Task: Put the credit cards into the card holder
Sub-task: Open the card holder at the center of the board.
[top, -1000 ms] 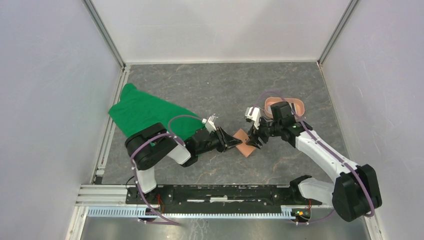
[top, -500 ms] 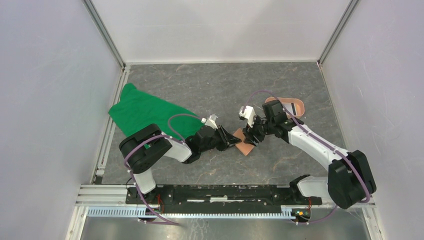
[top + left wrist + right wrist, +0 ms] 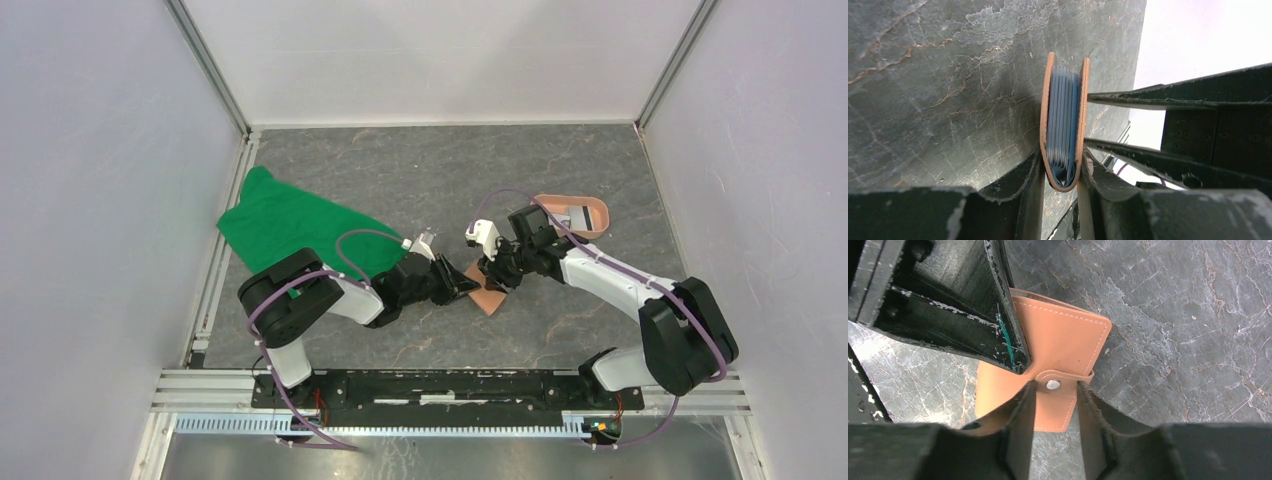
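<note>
**While the holder [image 3: 1063, 100] is clamped, its strap [image 3: 1054, 410] is straddled**

Because the pockets can be reached only from the open edge, the holder is pinched at its folded spine by the left gripper [image 3: 1062, 160], whose fingers are pressed against both tan covers. It is found near the table's middle, between the two arms. The strap, which appears fastened, is flanked by the right gripper [image 3: 1055, 390], presumably so that the snap [image 3: 1052, 385] can be undone while the body is braced. Whether the strap is actually pinched cannot be told: the fingers are seen close beside its edges, but contact is not shown. No card is held. Pale cards [image 3: 575, 215] are seen in the tray [image 3: 601, 214], well apart from the holder, beyond the right wrist.

Room is tight at the holder: it is crowded by fingers of both grippers, and the covers are nearly closed on the blue-grey pockets. Bare table [image 3: 420, 170] is seen beyond it, so a pull on the strap is judged unobstructed. The cloth [image 3: 290, 220] is found behind the left arm, well apart.
</note>
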{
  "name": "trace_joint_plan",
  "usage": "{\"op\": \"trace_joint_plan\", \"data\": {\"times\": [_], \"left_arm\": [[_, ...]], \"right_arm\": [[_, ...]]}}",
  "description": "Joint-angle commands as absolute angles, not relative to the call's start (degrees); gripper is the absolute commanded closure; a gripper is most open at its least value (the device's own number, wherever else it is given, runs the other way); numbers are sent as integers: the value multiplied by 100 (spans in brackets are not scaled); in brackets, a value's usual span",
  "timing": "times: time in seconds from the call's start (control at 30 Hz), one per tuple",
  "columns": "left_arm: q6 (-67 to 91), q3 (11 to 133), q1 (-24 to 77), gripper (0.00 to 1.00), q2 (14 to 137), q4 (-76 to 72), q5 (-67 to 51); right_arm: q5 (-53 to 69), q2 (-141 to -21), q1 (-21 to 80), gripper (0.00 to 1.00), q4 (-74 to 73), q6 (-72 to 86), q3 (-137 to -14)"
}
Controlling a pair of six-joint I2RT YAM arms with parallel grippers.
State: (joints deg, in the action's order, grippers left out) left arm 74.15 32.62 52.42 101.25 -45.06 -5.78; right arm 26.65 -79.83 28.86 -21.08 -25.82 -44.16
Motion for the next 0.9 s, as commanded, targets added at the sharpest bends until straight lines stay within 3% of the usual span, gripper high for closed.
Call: {"op": "trace_joint_plan", "data": {"times": [0.0,0.23,0.67,0.83,0.87], "left_arm": [[7228,3419,5300,98,9626,-4888,-621],[7190,3370,5309,98,9438,-4742,-708],[6974,2870,5247,98,9387,-4847,-711],[6188,2888,4837,98,9640,-5367,-1740],[6034,2934,4695,94,9729,-5299,-1958]], "right_arm": [[1992,-8055,2891,64,-1962,-2610,-4606],[1981,-7922,2884,100,-1876,-2593,-4592],[3182,-7391,1562,100,-1595,-2314,-4091],[4168,-7496,1286,100,-1723,-2466,-3906],[4260,-7504,1247,100,-1719,-2463,-3886]]}}
